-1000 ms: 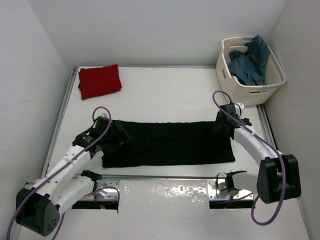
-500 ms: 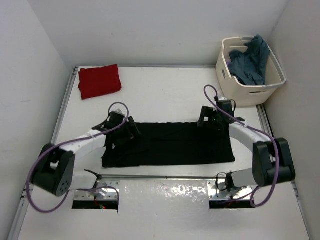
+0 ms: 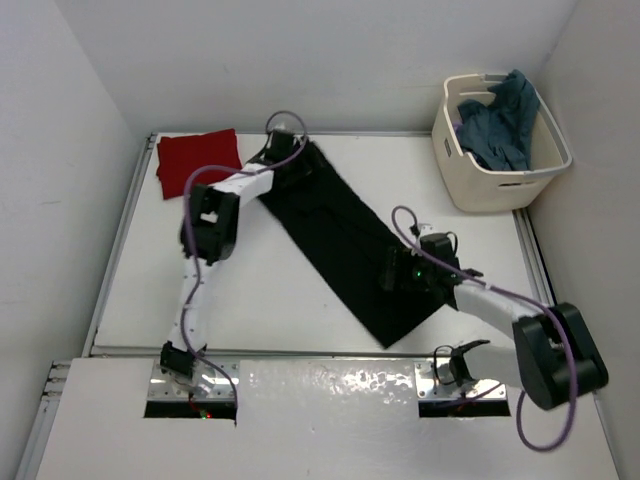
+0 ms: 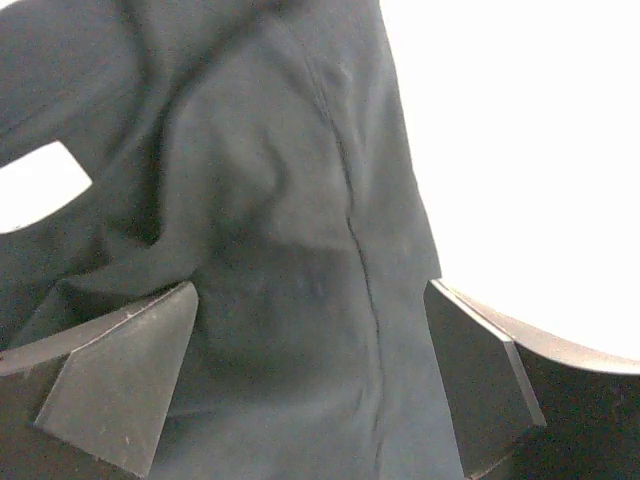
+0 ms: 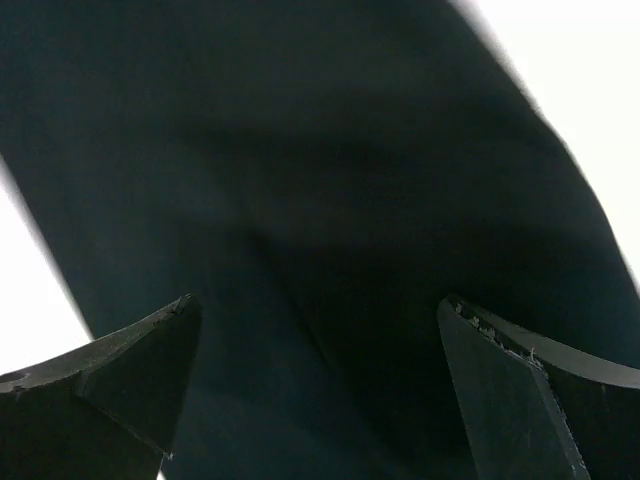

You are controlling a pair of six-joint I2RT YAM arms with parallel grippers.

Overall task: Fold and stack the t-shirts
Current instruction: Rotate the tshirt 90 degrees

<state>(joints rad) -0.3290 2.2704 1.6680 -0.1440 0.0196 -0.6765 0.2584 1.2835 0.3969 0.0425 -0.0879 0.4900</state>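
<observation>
My top cam sits high at the near side, looking down & fwd over the whole table [image 3: 260, 290]. L wrist cam looks down, v. close, on the far end of the black t-shirt [image 4: 300, 250]; R wrist cam sits equally close on its near end. All 3 share that shirt.

The black shirt [image 3: 345, 245] no longer lies straight across the near bench [image 3: 250, 290]. It now runs slantwise from beside the red shirt [image 3: 198, 162] down to the near right. My left arm [image 3: 215, 205] has reached far back over its top end, and my right arm [image 3: 480, 300] has drawn in over its lower end.
</observation>
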